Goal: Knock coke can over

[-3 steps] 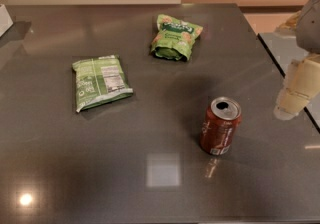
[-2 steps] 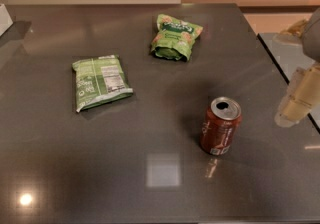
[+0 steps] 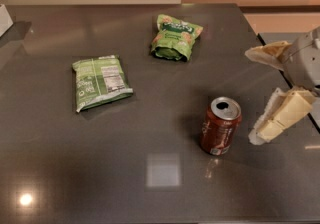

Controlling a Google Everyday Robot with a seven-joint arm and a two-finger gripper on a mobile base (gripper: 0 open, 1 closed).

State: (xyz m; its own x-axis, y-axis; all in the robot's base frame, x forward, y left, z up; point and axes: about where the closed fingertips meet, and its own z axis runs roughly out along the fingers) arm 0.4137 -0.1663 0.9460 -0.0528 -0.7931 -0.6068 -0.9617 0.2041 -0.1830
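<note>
The coke can (image 3: 220, 127) is dark red with a silver top and an open pull-tab hole. It stands upright on the dark grey table (image 3: 150, 178), right of centre and towards the front. My gripper (image 3: 253, 96) comes in from the right edge, with cream-coloured fingers (image 3: 280, 116) spread apart. It is open and empty. The lower finger's tip is just right of the can, a small gap away. The upper finger points left, behind and to the right of the can.
A flat green snack bag (image 3: 100, 82) lies at the left middle. A second green snack bag (image 3: 175, 37) lies further back near the centre. The table's right edge (image 3: 260, 38) runs just behind the gripper. A white object (image 3: 5, 18) sits at the far left edge.
My gripper has moved left from the right edge towards the can, and its lower finger is now close beside it. The can and both bags have not moved.
</note>
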